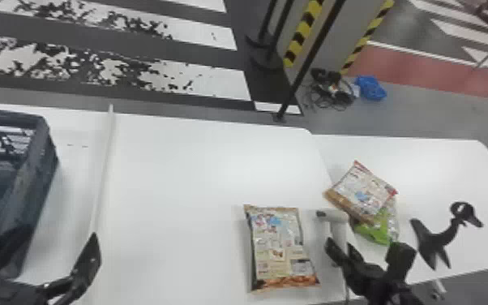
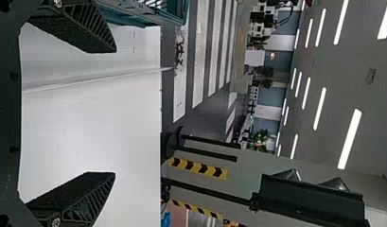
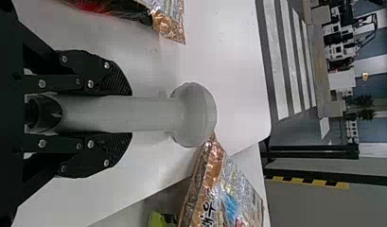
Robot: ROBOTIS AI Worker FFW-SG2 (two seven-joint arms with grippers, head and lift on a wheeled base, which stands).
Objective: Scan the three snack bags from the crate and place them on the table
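"What's on the white tabletop [image 1: 174, 174]?"
"A crate [image 1: 38, 182] and one snack bag [image 1: 279, 251]."
"And the adjoining tabletop [image 1: 437, 162]?"
"A green snack bag [image 1: 379, 231], partly under another bag [image 1: 362, 190], near a black stand [image 1: 433, 242]."

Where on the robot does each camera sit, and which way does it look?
Head view: on the head, looking forward and down at the white table; left gripper and right gripper show.
Left wrist view: on the left wrist, looking past its own two spread fingers to the striped floor and ceiling lights.
Right wrist view: on the right wrist, looking along its fingers, closed on the grey scanner.
Shared: head and right wrist show the scanner; head and left wrist show the crate.
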